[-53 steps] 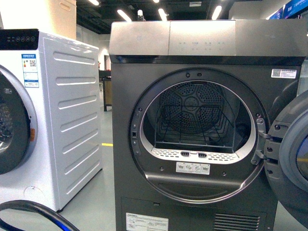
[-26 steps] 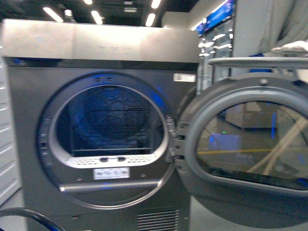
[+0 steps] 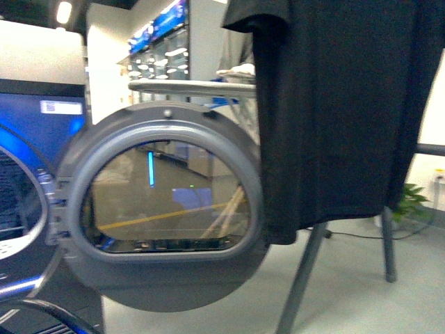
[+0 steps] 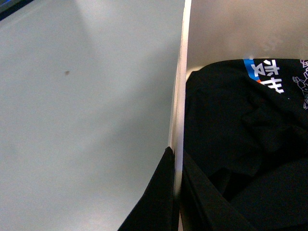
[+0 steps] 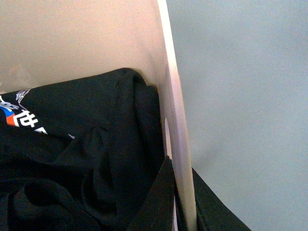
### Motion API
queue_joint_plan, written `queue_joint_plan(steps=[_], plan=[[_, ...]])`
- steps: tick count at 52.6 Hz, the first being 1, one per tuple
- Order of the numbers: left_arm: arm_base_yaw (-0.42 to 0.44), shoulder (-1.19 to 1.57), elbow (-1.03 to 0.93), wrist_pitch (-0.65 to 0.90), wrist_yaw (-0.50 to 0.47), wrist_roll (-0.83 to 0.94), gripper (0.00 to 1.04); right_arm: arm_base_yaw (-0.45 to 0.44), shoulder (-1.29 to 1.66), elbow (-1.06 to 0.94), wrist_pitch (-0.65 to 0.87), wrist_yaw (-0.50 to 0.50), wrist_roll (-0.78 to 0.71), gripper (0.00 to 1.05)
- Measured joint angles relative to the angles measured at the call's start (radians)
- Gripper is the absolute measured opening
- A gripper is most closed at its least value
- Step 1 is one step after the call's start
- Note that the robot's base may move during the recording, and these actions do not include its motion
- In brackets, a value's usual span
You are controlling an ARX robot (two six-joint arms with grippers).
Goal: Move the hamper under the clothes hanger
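Appliance showroom: pale floor, artificial light.

A grey dryer (image 3: 28, 139) stands at left, its front tinged blue. Its round, glass-windowed door (image 3: 163, 209) is swung wide open, and the glass reflects a yellow line. The floor (image 3: 348, 292) is smooth and pale grey-green, with a thin dark cable (image 3: 361, 235) lying near the far wall (image 3: 437, 104). That wall is white, with a green potted plant (image 3: 410, 202) at its foot. Lit display shelves (image 3: 163, 56) and a white pillar (image 3: 205, 42) stand behind. One ceiling lamp (image 3: 64, 12) glows.
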Motion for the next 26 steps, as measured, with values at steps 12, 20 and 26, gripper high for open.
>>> queue_joint_plan(steps=[12, 20, 26], plan=[[-0.001, 0.0, 0.0, 0.0, 0.002, 0.0, 0.04, -0.002, 0.0, 0.0, 0.0, 0.003, 0.0, 0.03], [-0.001, 0.0, -0.001, 0.0, 0.002, 0.0, 0.04, -0.002, 0.0, 0.0, 0.0, -0.002, 0.0, 0.03], [-0.001, 0.0, -0.001, 0.0, 0.006, 0.0, 0.04, -0.002, 0.0, 0.0, 0.0, 0.004, 0.0, 0.03]])
